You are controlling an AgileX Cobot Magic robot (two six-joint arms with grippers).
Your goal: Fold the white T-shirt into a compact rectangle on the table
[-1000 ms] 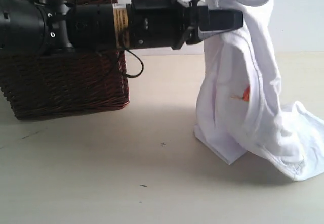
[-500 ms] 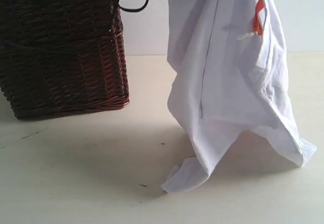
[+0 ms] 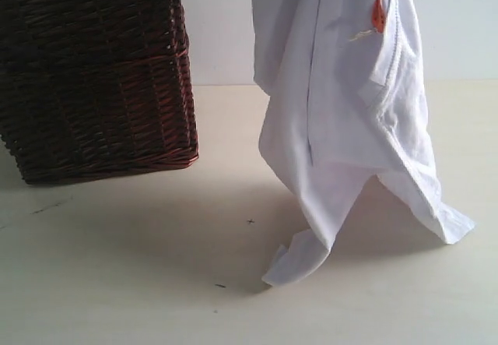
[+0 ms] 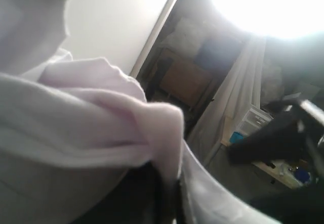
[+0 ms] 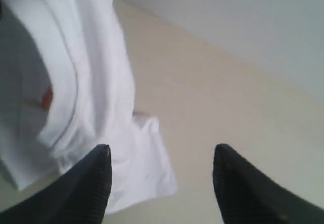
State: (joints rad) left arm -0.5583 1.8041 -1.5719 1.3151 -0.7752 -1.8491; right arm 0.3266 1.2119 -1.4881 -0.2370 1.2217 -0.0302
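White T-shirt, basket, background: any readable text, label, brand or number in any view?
No legible text in any view.
Orange tag at the collar of the white T-shirt: too small to tell whether it carries print; blurred in the right wrist view too.
No chest print shows on the cloth facing the cameras.
Wicker basket: no label visible.
Left wrist view: the background room is blurred and nothing reads.

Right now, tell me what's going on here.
A two-armed robot is handling the white T-shirt, which is not yet folded. The left gripper is shut on a bunch of the fabric and holds the shirt up, so it hangs with only its lowest corners on the table. The right gripper is open beside the shirt, holding nothing. A dark wicker basket stands on the table nearby.
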